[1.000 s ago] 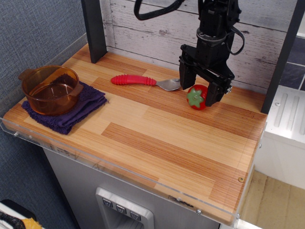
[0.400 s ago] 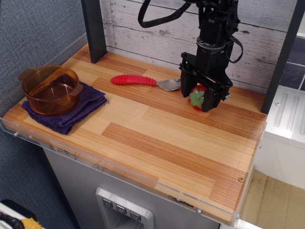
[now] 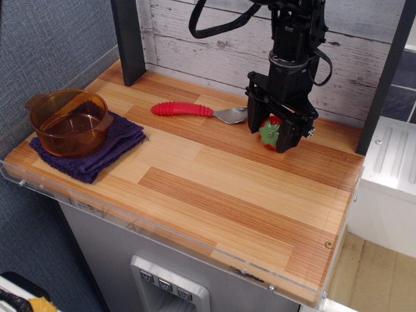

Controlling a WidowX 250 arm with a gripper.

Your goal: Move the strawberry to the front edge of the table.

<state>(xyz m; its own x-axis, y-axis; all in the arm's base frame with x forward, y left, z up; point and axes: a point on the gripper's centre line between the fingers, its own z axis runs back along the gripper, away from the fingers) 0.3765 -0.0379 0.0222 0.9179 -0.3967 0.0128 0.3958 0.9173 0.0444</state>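
The red strawberry [image 3: 269, 132] with its green leaf cap lies at the back right of the wooden table [image 3: 214, 188], near the plank wall. My black gripper [image 3: 271, 135] stands over it, its two fingers close against the strawberry's sides, shut on it. The strawberry looks to rest on or just above the tabletop; I cannot tell which. The table's front edge with its clear rim [image 3: 162, 227] is far from the strawberry.
A red-handled metal spoon [image 3: 195, 110] lies just left of the gripper. An amber glass pot [image 3: 67, 121] sits on a purple cloth [image 3: 97, 153] at the left. A dark post [image 3: 128, 39] stands at the back left, another at the right [image 3: 385, 71].
The gripper's fingers have closed in from wide apart onto the strawberry. The strawberry has stayed in about the same place.
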